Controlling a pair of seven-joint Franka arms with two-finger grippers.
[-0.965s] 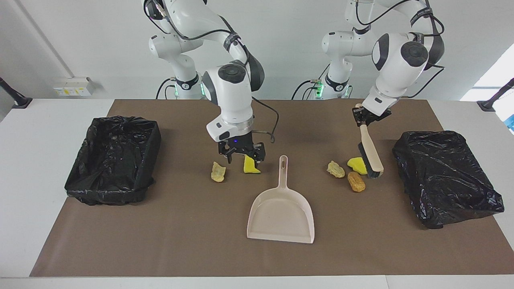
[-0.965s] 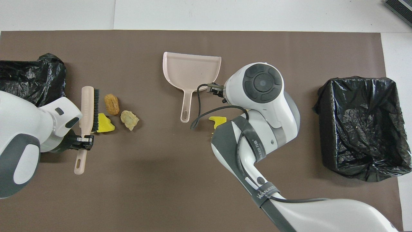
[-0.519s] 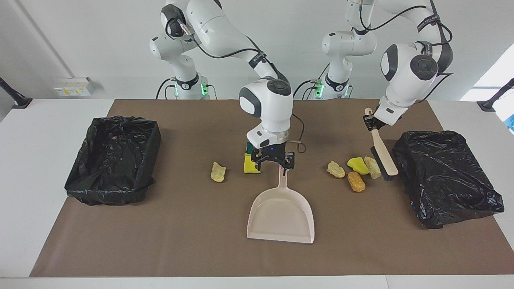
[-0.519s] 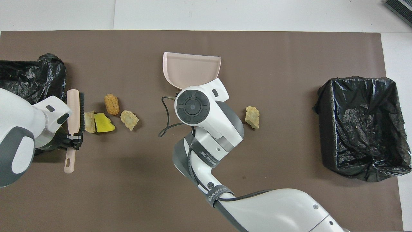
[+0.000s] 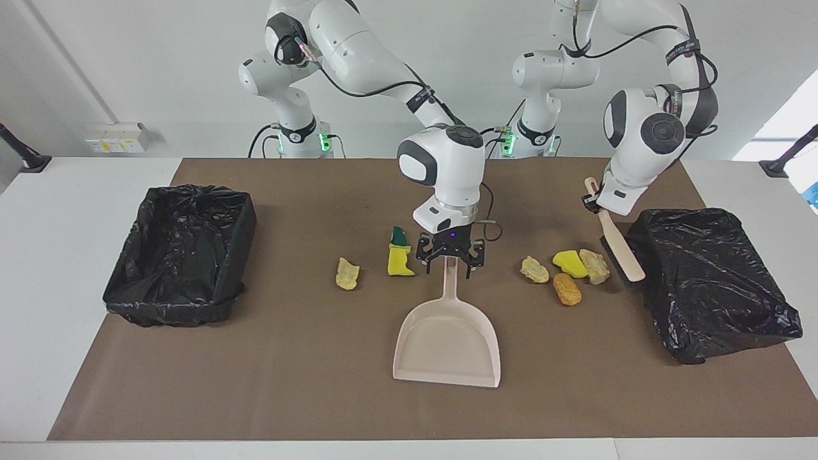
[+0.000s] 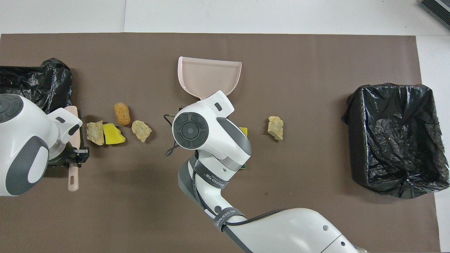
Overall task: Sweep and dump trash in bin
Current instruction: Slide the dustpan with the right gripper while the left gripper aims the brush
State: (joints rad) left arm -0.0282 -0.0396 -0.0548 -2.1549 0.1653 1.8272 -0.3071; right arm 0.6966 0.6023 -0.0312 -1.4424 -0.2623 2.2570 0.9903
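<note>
A pale pink dustpan (image 5: 447,345) lies flat mid-table, its handle (image 5: 450,281) pointing at the robots. My right gripper (image 5: 450,260) is open, low over the handle's end, one finger on each side. My left gripper (image 5: 592,203) is shut on a beige brush (image 5: 618,246), tilted, bristles by the bin. Trash near the brush: a pale lump (image 5: 595,266), a yellow sponge chunk (image 5: 568,262), an orange-brown lump (image 5: 567,289), another pale lump (image 5: 534,269). Beside the dustpan handle stand a green-backed yellow sponge (image 5: 399,257) and a pale lump (image 5: 347,273).
A black-lined bin (image 5: 182,252) stands at the right arm's end of the table, and another black-bagged bin (image 5: 709,281) at the left arm's end, right beside the brush. A brown mat (image 5: 287,370) covers the table. In the overhead view the right arm hides its own gripper.
My right gripper has moved from over the green-backed sponge to the dustpan handle. My left gripper has drawn the brush toward the bin at its end, uncovering a pale lump.
</note>
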